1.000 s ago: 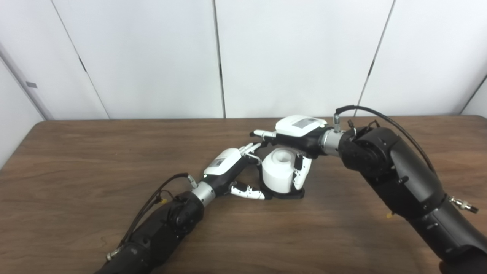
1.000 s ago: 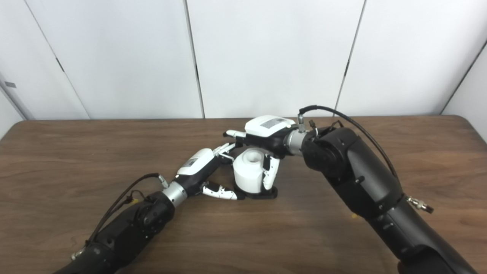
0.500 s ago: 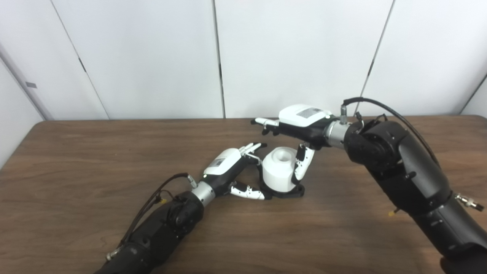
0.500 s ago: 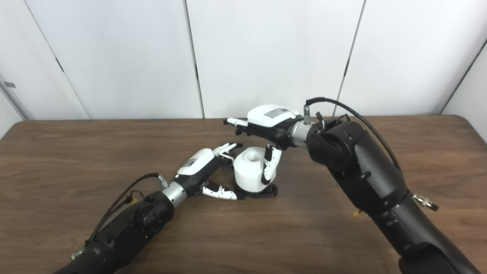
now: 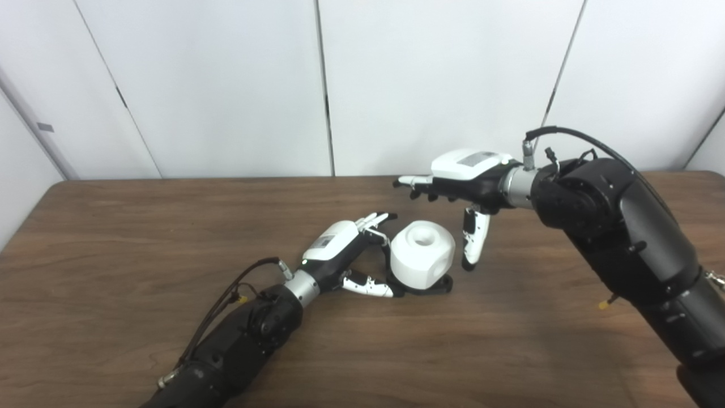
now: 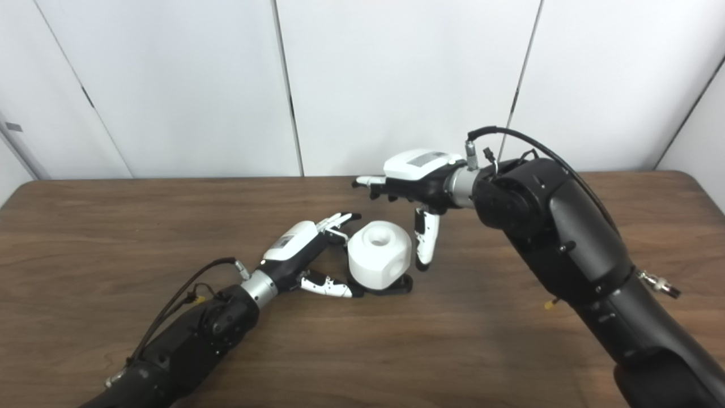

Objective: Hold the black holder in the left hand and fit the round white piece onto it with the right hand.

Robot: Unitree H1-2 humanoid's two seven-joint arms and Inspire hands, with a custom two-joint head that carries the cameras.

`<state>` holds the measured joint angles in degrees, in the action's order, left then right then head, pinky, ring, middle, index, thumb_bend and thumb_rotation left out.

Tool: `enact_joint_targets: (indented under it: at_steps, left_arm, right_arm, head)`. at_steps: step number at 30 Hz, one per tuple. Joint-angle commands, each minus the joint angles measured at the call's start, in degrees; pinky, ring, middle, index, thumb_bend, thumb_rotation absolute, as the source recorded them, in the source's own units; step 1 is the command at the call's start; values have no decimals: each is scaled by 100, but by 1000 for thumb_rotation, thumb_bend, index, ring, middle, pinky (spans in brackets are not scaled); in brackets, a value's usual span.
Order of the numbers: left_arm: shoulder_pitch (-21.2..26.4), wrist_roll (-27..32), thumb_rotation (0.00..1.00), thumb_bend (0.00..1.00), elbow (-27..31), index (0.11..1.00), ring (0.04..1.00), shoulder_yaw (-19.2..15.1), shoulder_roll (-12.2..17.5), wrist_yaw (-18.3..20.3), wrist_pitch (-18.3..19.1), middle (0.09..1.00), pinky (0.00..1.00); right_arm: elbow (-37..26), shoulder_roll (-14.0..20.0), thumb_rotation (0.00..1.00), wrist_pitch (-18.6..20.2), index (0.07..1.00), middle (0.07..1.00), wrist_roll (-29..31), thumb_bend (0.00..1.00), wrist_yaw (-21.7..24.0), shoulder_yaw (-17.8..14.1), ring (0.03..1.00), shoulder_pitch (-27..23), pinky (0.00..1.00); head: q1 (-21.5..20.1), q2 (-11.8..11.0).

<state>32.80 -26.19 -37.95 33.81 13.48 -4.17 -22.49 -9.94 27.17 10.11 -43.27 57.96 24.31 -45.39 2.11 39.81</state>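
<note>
You have one round white piece [image 5: 422, 256], bore facing up, sitting on one black holder [image 5: 430, 286] mid-table. At its 9 o'clock, your left hand [image 5: 345, 255] cups the holder, though contact looks uncertain. At 2 o'clock, your right hand [image 5: 461, 184] hovers with fingers spread, holding nothing.

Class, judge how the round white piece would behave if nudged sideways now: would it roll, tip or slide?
The white piece probably won't roll: it stands upright, hole up, on the black holder. It looks rigid. The left hand brackets the holder, so both would likely resist sliding; the right hand is clear.
</note>
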Motion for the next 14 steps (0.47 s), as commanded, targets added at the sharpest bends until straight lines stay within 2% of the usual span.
enact_joint_targets:
  at_steps: [1,8,14]
  left_arm:
    - [-252,-333,79,521,-264,484,1000,233,-55,532,95,974,970]
    - [-258,-290,77,521,-273,484,1000,204,-44,547,42,972,971]
    - [-235,-308,77,522,-357,484,1000,188,-46,536,1,973,974]
  right_arm:
    - [-243,135,103,159,958,896,-1,952,132,-84,823,-385,667]
    - [-434,221,64,572,900,914,10,921,493,-227,851,-513,698]
    - [-401,383,60,494,876,888,290,931,212,-560,832,-543,660]
  head:
    - [6,2]
    - [-30,-10]
    - [-58,-50]
